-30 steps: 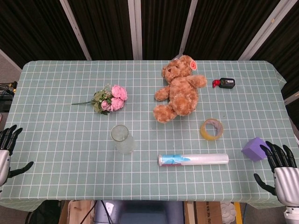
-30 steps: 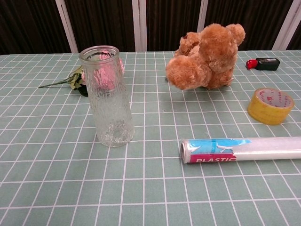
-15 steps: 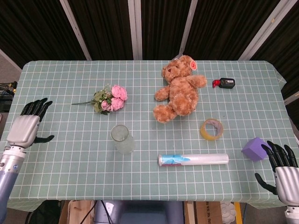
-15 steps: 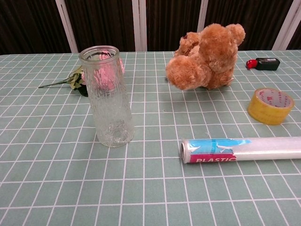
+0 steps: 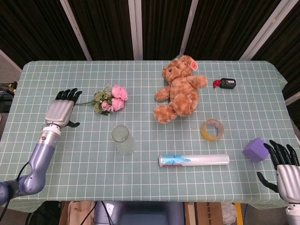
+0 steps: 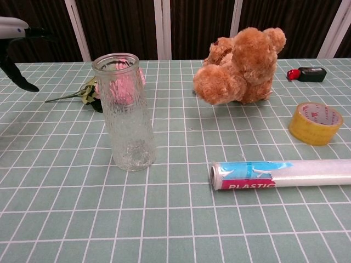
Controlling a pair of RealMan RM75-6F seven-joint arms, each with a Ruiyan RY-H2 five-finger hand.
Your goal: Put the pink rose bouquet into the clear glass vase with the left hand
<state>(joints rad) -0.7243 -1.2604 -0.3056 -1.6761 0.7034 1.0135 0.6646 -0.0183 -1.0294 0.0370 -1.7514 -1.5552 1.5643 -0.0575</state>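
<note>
The pink rose bouquet (image 5: 111, 100) lies flat on the checked table, its blooms to the right and its green stem pointing left; in the chest view the bouquet (image 6: 92, 91) shows partly behind the vase. The clear glass vase (image 5: 123, 139) stands upright nearer the front, and it is the tall ribbed vase (image 6: 125, 112) in the chest view. My left hand (image 5: 61, 109) hovers open just left of the stem tip, fingers spread, holding nothing; the left hand (image 6: 13, 41) enters the chest view at the top left. My right hand (image 5: 283, 166) is open at the table's front right corner.
A brown teddy bear (image 5: 180, 89) lies at the middle back. A yellow tape roll (image 5: 212, 129), a plastic-wrap roll (image 5: 194, 160), a purple block (image 5: 255, 149) and a small black and red device (image 5: 225, 83) occupy the right half.
My left hand has moved from the front left edge inward and back, now beside the bouquet's stem. The right hand has sunk slightly. The objects have not moved.
</note>
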